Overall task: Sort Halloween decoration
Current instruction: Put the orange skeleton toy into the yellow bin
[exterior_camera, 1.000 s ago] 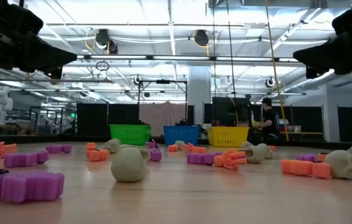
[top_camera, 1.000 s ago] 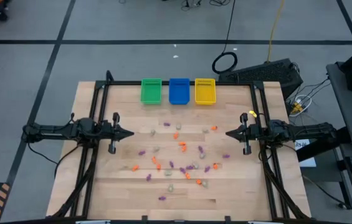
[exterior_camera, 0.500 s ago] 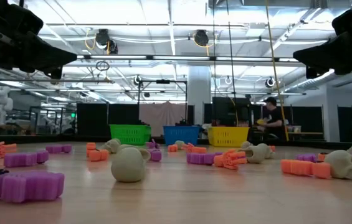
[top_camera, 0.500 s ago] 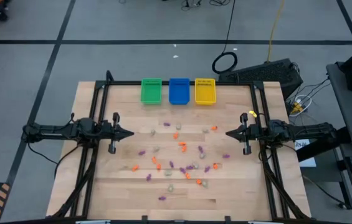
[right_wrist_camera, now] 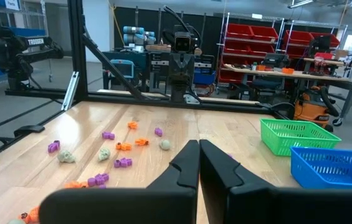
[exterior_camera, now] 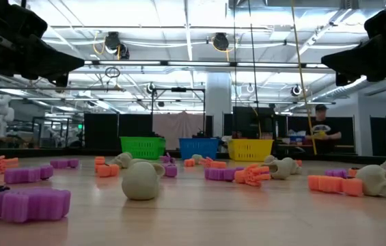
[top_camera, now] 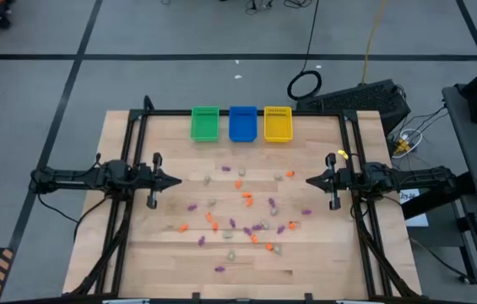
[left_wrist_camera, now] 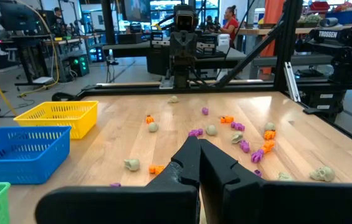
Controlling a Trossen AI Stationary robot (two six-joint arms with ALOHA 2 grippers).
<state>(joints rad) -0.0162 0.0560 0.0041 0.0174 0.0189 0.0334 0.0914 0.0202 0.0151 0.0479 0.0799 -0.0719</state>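
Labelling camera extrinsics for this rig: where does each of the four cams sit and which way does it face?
High: overhead, straight down on the table; both arms show, left gripper and right gripper shut, held apart at mid-table.
Low: table-top height, looking across the trinkets to the green bin, blue bin and yellow bin; arms are dark shapes at the upper corners.
Left wrist: faces across the table at the right arm; own shut fingers at the bottom.
Right wrist: the mirror view; own fingers.
Shared: all four show bins and scattered trinkets.
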